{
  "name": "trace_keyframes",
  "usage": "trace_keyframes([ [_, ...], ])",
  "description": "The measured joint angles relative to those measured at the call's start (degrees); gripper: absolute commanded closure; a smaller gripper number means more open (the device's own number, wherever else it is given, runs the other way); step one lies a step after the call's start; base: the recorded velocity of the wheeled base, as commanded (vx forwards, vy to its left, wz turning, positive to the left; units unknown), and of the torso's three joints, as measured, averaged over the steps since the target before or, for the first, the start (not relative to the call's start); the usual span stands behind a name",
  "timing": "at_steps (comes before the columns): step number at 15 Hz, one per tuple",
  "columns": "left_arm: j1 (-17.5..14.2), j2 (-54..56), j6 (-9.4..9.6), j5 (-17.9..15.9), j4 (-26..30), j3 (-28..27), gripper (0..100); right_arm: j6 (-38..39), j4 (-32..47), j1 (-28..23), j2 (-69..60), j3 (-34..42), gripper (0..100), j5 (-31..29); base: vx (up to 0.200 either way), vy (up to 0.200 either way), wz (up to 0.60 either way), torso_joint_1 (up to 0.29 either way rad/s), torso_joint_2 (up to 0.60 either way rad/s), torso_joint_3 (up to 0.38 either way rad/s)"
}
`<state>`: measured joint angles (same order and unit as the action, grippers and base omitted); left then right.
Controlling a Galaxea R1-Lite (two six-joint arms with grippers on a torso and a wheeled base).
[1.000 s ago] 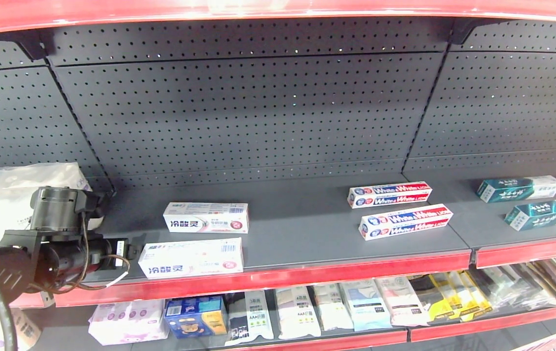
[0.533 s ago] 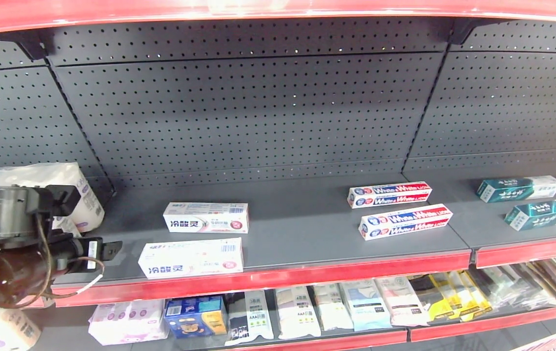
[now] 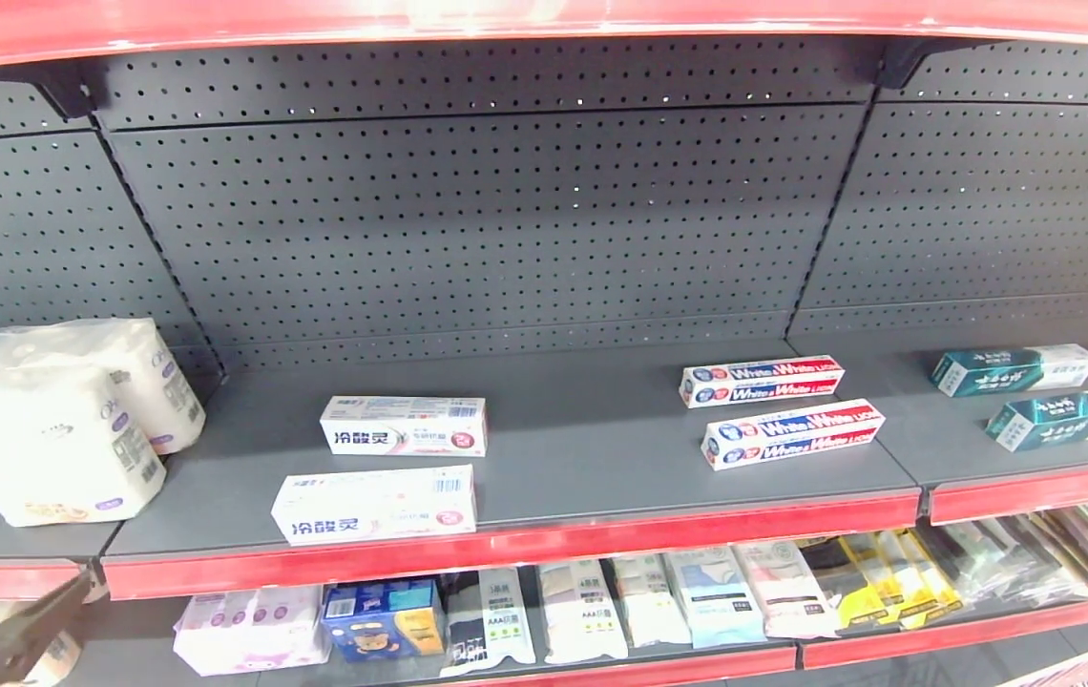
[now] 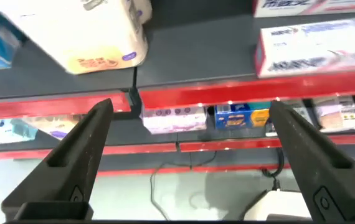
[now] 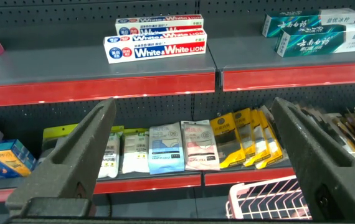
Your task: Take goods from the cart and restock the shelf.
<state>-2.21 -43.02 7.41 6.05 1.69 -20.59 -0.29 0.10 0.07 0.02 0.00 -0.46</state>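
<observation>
L pincer (image 4: 191, 106) is spread wide w/ nothing in it, low at the near left just below the shelf (image 3: 601, 448) front edge, by the paper-roll pack (image 3: 48, 448). R pincer (image 5: 194, 102) is likewise spread & empty. The pink cart (image 5: 261, 190) sits low, near & right, just under the R pincer, so the R arm looks nearer for the next pick, though its goods can't be made out. Stock on the shelf, e.g. the toothpaste box (image 3: 374, 504), lies long axis left-right.
</observation>
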Motion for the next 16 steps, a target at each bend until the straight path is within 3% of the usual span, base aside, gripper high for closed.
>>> trace_keyframes([
  [5,3.9,26.8,-1.15,-0.7,13.3,2.1,0,0.0,0.0,0.0,0.0,0.0,0,0.0,0.0,0.0,0.0,0.0,0.0,0.0],
  [9,2.8,39.1,-6.86,-1.6,15.2,5.3,0,0.0,0.0,0.0,0.0,0.0,0,0.0,0.0,0.0,0.0,0.0,0.0,0.0],
  [11,2.5,41.3,-6.97,0.6,15.7,6.5,0,0.0,0.0,0.0,0.0,0.0,0,0.0,0.0,0.0,0.0,0.0,0.0,0.0],
  [13,2.4,42.2,-7.88,5.1,15.4,9.8,0,0.0,0.0,0.0,0.0,0.0,0,0.0,0.0,0.0,0.0,0.0,0.0,0.0],
  [15,2.4,42.6,-8.09,3.0,15.1,10.9,0,0.0,0.0,0.0,0.0,0.0,0,0.0,0.0,0.0,0.0,0.0,0.0,0.0],
  [16,2.4,42.8,-6.27,-0.3,13.9,11.4,0,0.0,0.0,0.0,0.0,0.0,0,0.0,0.0,0.0,0.0,0.0,0.0,0.0],
])
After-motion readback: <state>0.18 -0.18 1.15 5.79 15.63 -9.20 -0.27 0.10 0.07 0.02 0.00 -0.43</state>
